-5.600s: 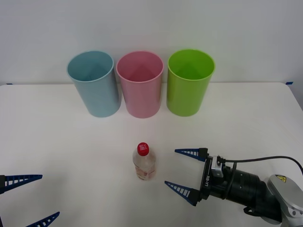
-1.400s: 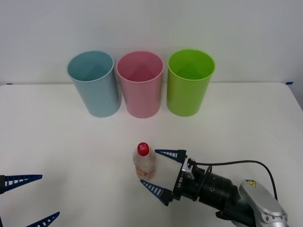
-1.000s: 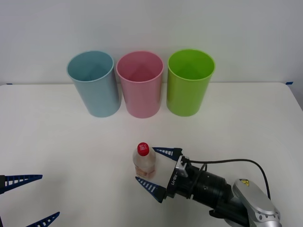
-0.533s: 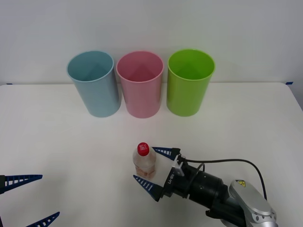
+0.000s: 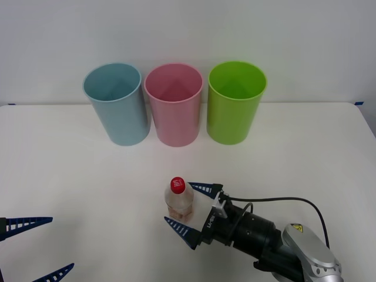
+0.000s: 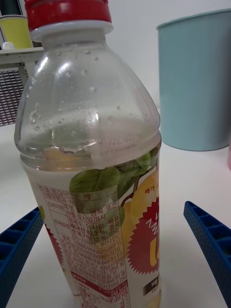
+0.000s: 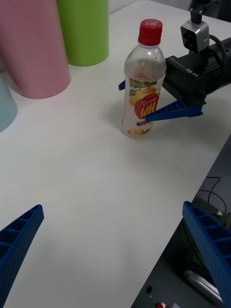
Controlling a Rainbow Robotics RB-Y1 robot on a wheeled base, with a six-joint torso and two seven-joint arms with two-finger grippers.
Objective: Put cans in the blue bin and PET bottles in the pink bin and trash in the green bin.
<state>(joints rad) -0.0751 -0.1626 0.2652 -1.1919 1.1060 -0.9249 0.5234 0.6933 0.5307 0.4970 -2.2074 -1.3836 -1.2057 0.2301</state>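
A small clear PET bottle [image 5: 178,202] with a red cap stands upright on the white table [image 5: 88,188]. My right gripper [image 5: 177,204] is open, with one blue finger on each side of the bottle and a gap to each. The right wrist view has the bottle [image 6: 91,159] close up between the fingers [image 6: 211,245]. At the table's far edge stand the blue bin [image 5: 117,106], the pink bin [image 5: 174,108] and the green bin [image 5: 235,106] in a row. My left gripper [image 5: 61,242] hangs open at the near left, and its view takes in the bottle [image 7: 142,91].
The table's near edge [image 7: 192,159] runs below the right arm in the left wrist view. Bare table lies between the bottle and the bins. A black cable [image 5: 276,201] loops over the right arm.
My right gripper has slid left across the table until its open fingers flank the bottle. The bottle, bins and left gripper have not moved.
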